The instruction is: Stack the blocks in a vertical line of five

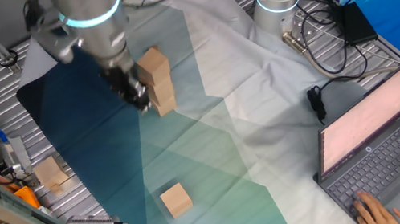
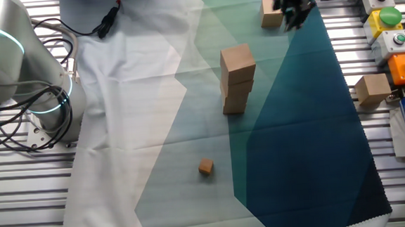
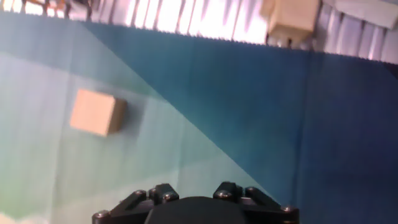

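A stack (image 2: pixel 237 78) of three blocks stands mid-cloth; a loose block (image 1: pixel 175 199) lies apart, presumably awaiting pickup. The gripper (image 1: pixel 133 93) hangs beside the stack, carrying nothing visible. The jaws are about half open.

- A stack of blocks (image 2: pixel 238 79) is seen mid-cloth; the count is unclear.
- A single block (image 2: pixel 272 14) is seen near the top edge, just beside the dark gripper (image 2: pixel 293 9).
- A small cube (image 2: pixel 205 167) is seen lower down.
- A paler block (image 2: pixel 373 89) is seen off the cloth (image 2: pixel 304 163), right.
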Robot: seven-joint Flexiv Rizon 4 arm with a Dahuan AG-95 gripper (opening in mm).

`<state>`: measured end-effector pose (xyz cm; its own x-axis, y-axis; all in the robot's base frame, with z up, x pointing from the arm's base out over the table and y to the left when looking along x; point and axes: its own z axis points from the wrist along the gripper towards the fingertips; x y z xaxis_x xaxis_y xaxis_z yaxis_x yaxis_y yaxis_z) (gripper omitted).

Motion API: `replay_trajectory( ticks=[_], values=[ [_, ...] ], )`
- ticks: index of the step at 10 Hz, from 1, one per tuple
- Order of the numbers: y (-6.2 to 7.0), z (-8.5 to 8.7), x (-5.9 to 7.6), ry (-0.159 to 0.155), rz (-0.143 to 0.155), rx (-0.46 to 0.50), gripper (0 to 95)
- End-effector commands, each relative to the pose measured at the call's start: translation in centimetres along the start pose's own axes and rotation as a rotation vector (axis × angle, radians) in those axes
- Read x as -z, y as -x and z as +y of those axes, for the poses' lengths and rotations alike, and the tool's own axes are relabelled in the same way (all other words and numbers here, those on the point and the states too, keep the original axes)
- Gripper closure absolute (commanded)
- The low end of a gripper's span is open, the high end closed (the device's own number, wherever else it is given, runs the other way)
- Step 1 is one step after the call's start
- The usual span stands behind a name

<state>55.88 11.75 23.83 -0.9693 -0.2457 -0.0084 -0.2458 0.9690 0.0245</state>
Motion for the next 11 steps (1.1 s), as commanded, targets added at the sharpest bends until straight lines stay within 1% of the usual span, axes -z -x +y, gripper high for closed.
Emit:
replay_trajectory(
  ticks=[1, 3, 5, 6, 7, 8, 11],
  values=[
    [2.4, 1.8, -1.4, -0.003, 0.005, -0.002, 95.0],
    [3.4, 3.0, -2.8, -0.001, 0.0, 0.009, 95.0],
    [3.8, 3.1, -3.9, 0.002, 0.009, 0.027, 95.0],
    [4.1, 3.1, -4.7, 0.005, 0.016, 0.034, 95.0],
    [4.4, 3.3, -5.7, 0.007, 0.029, 0.037, 95.0],
    [4.8, 3.6, -6.8, 0.008, 0.036, 0.048, 95.0],
    [5.5, 5.2, -9.4, 0.008, 0.045, 0.063, 95.0]
  ],
)
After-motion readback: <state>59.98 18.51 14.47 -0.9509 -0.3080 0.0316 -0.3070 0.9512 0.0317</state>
